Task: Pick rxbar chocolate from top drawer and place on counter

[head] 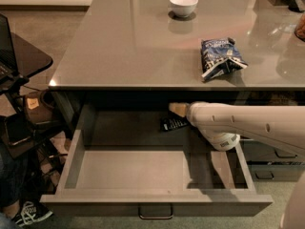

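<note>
One rxbar chocolate (172, 124), dark, lettering blurred, lay at the back of the open top drawer (157, 202), partly shadowed beneath the counter (133, 46). Gripper (177, 109) sat just above it, mostly hidden behind the arm (257, 123); it was fully open and held nothing.

We seem to be in an office kitchenette: a glossy counter (133, 46) bearing a bowl (183, 5) and snack bag (219, 56), with a laptop (5, 51) on a side table (31, 58). The gripper (177, 109) reaches into the back of the open top drawer (157, 205).
</note>
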Motion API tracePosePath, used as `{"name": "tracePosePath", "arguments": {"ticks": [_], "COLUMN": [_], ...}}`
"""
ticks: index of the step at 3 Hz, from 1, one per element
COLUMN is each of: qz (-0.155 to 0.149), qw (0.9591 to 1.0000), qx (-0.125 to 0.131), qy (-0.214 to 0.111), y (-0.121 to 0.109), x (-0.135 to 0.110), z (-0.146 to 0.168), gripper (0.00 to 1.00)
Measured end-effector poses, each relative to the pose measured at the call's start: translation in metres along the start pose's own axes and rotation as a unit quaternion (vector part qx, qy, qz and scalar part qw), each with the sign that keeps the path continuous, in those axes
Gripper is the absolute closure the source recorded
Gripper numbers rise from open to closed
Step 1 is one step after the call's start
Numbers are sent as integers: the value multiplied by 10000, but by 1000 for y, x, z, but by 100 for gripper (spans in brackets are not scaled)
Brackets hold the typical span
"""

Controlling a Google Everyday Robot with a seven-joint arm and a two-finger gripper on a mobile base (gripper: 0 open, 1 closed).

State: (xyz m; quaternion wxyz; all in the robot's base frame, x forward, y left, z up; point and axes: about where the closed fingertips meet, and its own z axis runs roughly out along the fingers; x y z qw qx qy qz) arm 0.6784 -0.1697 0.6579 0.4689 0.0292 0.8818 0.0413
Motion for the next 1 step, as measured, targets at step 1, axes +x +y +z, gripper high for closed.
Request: {"name": "tracePosePath", "arguments": {"ticks": [1], "qz": [0], "qw": [10000], "qx": [0], "qy": [0], "y": [0], "x": [0], "z": [0], "gripper": [0]}}
